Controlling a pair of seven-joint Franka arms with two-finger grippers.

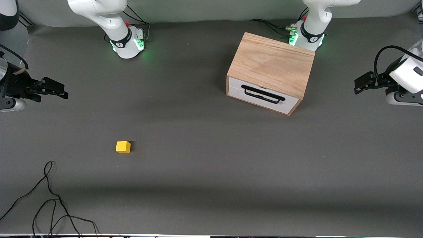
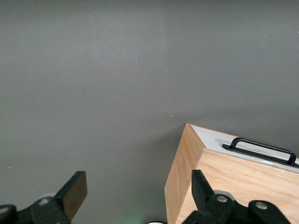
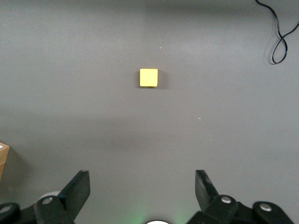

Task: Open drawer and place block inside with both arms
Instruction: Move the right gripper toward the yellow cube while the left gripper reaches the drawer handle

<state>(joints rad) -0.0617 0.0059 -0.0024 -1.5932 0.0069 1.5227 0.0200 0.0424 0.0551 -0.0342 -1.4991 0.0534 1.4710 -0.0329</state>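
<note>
1. Front view: you see the wooden box point(image 1: 271, 66) sitting in front of the left arm's base, its drawer point(image 1: 263, 94) shut, white front and black handle point(image 1: 262, 94) facing the camera. The yellow block point(image 1: 123, 146) lies on the grey table point(image 1: 211, 172) nearer the camera, toward the right arm's end, well apart from the box. Both grippers show in this view. A loose black cable point(image 1: 49, 201) lies near the camera edge at the right arm's end.

2. Left wrist view: your left gripper point(image 2: 135, 196) hangs in the air with its fingers point(image 2: 74, 192) spread wide and nothing between them. One finger sits over the top corner of the box; the drawer front and handle lie just ahead of it.

3. Right wrist view: your right gripper point(image 3: 142, 189) hovers over bare table, fingers point(image 3: 79, 186) fully apart and empty. The block sits ahead of it, roughly centred between the fingers and well clear of both. The cable loops off to one side.
</note>
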